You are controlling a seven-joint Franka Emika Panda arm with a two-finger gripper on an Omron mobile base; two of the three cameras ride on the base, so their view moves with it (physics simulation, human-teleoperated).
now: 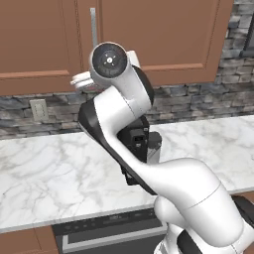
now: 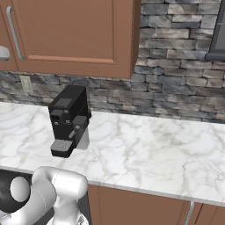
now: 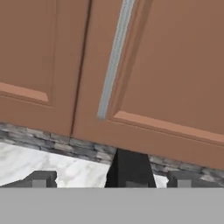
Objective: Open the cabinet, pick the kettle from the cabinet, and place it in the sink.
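End effector [image 3: 109, 179] open, facing shut cabinet [image 3: 166, 78] handle [image 3: 114, 59]

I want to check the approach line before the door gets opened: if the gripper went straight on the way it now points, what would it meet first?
Probably the closed cabinet door, near the lower end of its silver bar handle. The open gripper faces that door, with nothing in between. Depth is hard to judge.

No readable text, labels or numbers on anything here.
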